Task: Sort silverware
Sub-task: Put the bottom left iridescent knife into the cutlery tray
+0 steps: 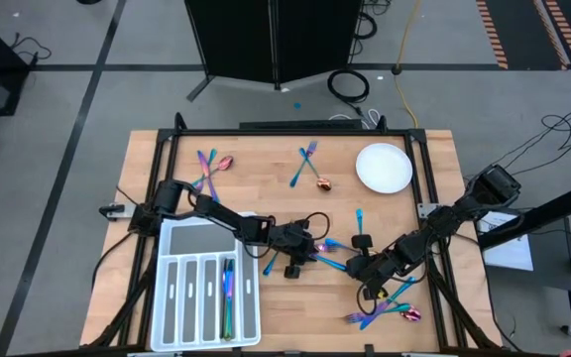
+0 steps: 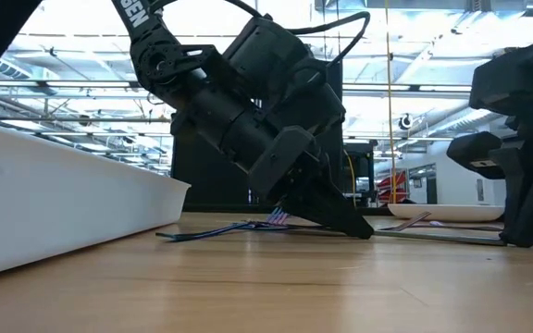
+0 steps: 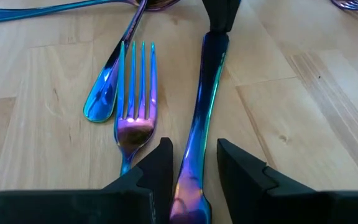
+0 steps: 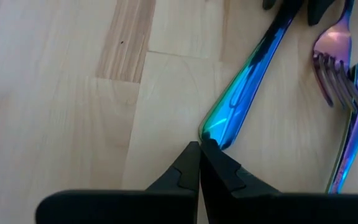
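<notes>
A slim blue-purple piece of silverware (image 3: 204,99) lies flat on the wooden table between my two grippers. My left gripper (image 3: 192,149) is open, low over the table's middle (image 1: 315,250), with one finger on each side of the piece near one end. My right gripper (image 4: 199,149) is shut at the piece's other, teal end, also seen from above (image 1: 350,264). A rainbow fork (image 3: 135,93) and another handle (image 3: 104,93) lie on the table beside the piece. My left gripper's fingers (image 3: 160,165) stand on either side of the piece's purple end (image 3: 188,186), pointing along it; I cannot tell whether they touch it. My right gripper's shut fingertips (image 4: 191,155) meet the rounded teal end (image 4: 219,132) of the piece, slanting down along its length. The piece lies flat on the table.
A white compartment tray (image 1: 181,297) at the near left holds several pieces in its second slot (image 1: 228,293) from the right. A white plate (image 1: 383,167) stands far right. More silverware lies far left (image 1: 211,164), far middle (image 1: 307,159) and near right (image 1: 385,312).
</notes>
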Controlling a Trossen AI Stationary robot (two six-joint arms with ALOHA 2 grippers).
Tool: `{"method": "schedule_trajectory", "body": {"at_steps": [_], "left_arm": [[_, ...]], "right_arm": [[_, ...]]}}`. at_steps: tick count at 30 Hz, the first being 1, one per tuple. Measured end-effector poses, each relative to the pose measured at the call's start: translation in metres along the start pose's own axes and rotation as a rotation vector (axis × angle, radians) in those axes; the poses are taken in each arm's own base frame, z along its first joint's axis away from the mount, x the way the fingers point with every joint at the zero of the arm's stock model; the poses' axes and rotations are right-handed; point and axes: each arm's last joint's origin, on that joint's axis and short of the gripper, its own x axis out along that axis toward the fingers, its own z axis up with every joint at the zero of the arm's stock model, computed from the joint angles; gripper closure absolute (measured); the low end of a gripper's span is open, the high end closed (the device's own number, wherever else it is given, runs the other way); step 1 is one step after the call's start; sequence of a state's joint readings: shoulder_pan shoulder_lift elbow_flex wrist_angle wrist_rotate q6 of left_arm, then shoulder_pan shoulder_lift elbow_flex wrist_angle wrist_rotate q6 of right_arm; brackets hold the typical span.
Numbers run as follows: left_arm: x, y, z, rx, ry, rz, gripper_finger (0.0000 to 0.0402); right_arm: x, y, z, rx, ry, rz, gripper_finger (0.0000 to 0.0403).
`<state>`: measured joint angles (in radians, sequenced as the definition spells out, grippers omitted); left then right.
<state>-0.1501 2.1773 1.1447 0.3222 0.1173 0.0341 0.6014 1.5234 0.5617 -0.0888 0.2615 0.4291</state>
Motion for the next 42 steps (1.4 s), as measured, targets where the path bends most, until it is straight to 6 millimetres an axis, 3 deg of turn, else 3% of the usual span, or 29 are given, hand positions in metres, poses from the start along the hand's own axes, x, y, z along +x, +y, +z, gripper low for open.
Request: {"method": "schedule_trajectory", "body": {"at_steps": [5,14,19,32,42], "left_arm": [[0.000,0.000,0.000,0.000,0.001,-0.002,0.0288],[0.000,0.000,-0.001,0.000,0.004,-0.011,0.0347],[-0.001,0.002,0.000,-0.004,0.001,-0.013,0.0351],[-0.007,0.002,0.014,0.006,-0.028,0.003,0.0352],[-0.016,0.002,0.032,0.038,-0.069,0.004,0.0352]], "right_arm": [[0.000,-0.002,0.001,0.006,-0.012,-0.019,0.0403],[0.000,-0.002,0.001,0.001,-0.013,-0.029,0.0403],[-0.002,-0.002,0.002,0.003,-0.020,-0.026,0.0403],[-0.033,-0.008,0.014,0.011,-0.140,-0.044,0.0403],[-0.033,-0.006,0.018,0.049,-0.187,-0.032,0.0403]]}}
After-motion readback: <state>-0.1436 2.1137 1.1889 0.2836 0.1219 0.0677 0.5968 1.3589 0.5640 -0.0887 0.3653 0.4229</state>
